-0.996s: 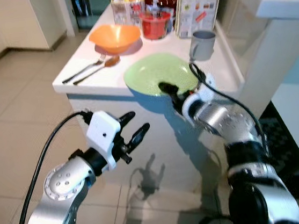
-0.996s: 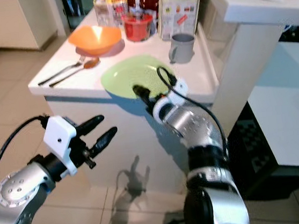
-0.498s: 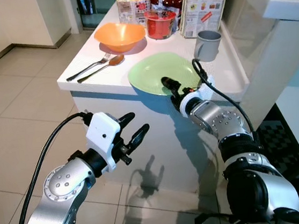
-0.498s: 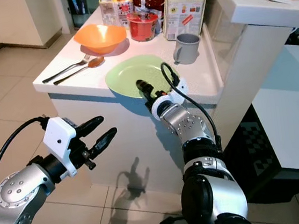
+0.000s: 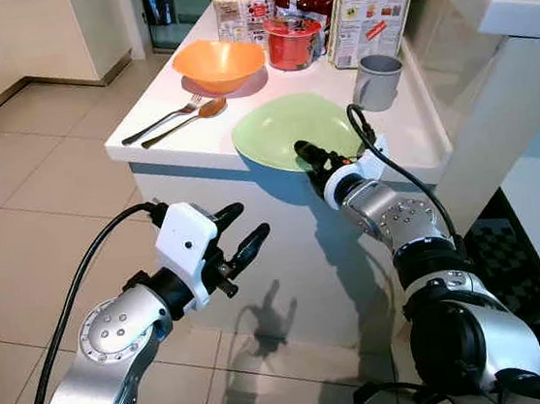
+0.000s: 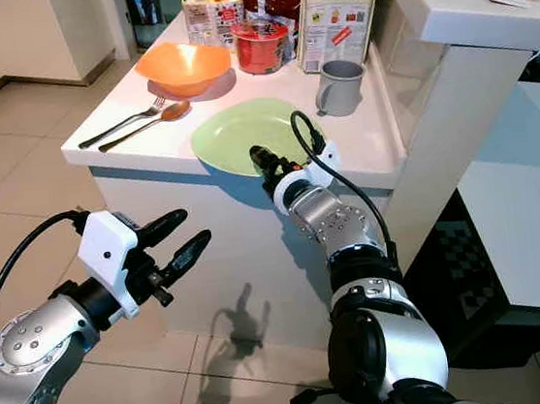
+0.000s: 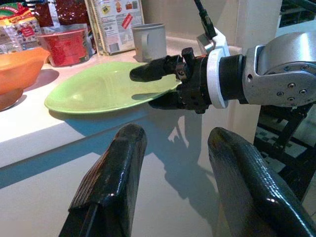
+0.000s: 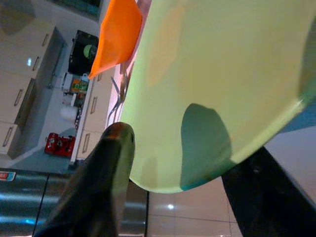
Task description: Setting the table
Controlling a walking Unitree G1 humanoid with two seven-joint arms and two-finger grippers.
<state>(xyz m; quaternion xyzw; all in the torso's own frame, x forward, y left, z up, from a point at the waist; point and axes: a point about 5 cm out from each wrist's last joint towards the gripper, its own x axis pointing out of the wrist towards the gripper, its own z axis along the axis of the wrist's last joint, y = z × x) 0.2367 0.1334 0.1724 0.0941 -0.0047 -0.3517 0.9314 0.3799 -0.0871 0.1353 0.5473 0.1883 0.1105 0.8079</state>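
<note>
Green plate point(image 5: 293, 129) is lying unmoved; right gripper point(image 5: 304, 153) is staying open around its rim, left gripper point(image 5: 240, 237) hovering apart.

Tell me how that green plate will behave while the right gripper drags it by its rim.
The green plate looks stiff and thin, probably plastic, so likely light. Its glossy surface and the smooth white counter suggest it slides easily. The right gripper is open around just its near rim, one finger above and one below, where the plate overhangs the edge; if held there, it may tilt or slip.
</note>
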